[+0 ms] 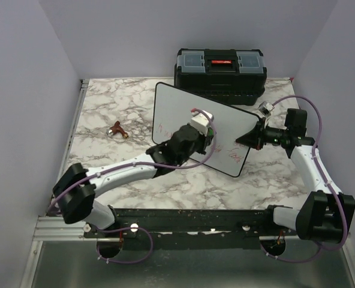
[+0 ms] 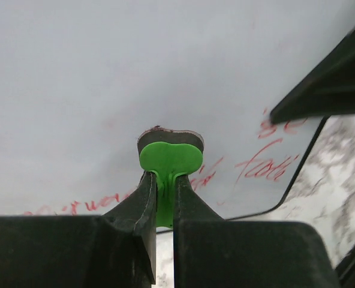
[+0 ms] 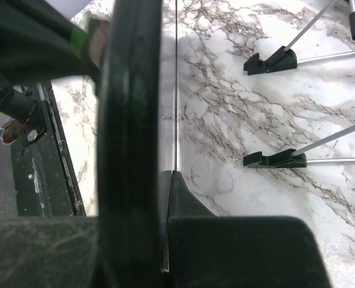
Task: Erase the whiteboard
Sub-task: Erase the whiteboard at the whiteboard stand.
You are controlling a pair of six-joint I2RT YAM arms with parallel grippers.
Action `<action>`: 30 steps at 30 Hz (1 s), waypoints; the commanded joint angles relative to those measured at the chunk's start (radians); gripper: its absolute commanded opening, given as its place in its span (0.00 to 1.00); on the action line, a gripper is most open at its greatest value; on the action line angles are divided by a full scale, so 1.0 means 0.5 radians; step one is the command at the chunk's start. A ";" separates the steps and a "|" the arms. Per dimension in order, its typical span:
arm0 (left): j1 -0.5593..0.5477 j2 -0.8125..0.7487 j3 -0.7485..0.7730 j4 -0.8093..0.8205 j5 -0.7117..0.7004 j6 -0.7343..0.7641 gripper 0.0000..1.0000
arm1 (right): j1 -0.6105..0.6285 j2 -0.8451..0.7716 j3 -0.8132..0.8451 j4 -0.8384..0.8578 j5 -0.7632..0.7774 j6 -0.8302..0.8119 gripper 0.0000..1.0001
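The whiteboard (image 1: 177, 108) stands tilted on the marble table, with red writing along its lower part (image 2: 267, 165). My left gripper (image 1: 208, 133) is shut on a green eraser (image 2: 170, 157) with a dark felt face, held in front of the board's middle. My right gripper (image 1: 249, 137) is shut on the board's right edge. In the right wrist view the black frame (image 3: 132, 108) runs edge-on between the fingers (image 3: 183, 198), with the board's two black feet (image 3: 273, 159) behind it. Red writing is on the board's left part.
A black toolbox with a red latch (image 1: 220, 71) stands at the back edge, just behind the board. A small reddish-brown object (image 1: 117, 128) lies on the table at the left. The black base rail (image 1: 189, 219) runs along the near edge.
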 commanded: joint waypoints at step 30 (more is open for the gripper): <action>0.730 -1.600 -0.758 -0.196 0.502 -0.280 0.00 | 0.107 0.900 1.647 -0.461 0.042 0.053 0.01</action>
